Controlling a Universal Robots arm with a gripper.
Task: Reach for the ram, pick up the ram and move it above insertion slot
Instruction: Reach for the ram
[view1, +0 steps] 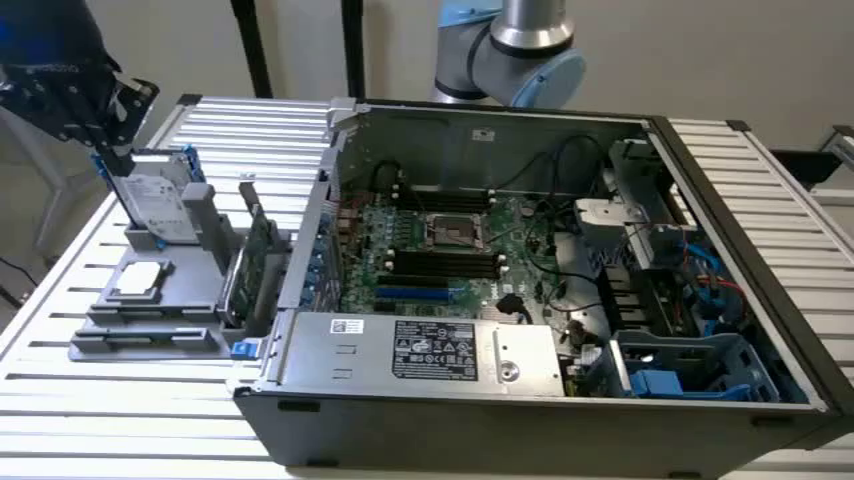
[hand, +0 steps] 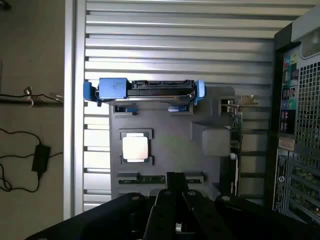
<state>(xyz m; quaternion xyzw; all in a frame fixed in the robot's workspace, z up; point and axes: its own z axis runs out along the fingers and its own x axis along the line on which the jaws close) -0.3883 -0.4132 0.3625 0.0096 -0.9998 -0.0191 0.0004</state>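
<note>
While the claw (hand: 175, 184) hangs above, ram (hand: 150, 178) lies exposed.

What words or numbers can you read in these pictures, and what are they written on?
Nothing can be read as actual words or numbers.
Black label on the power supply: white print, too small to read.
White sticker on the power supply: too blurred.
Label on the hard drive: too small.
White stickers on the computer case: too blurred.
</note>
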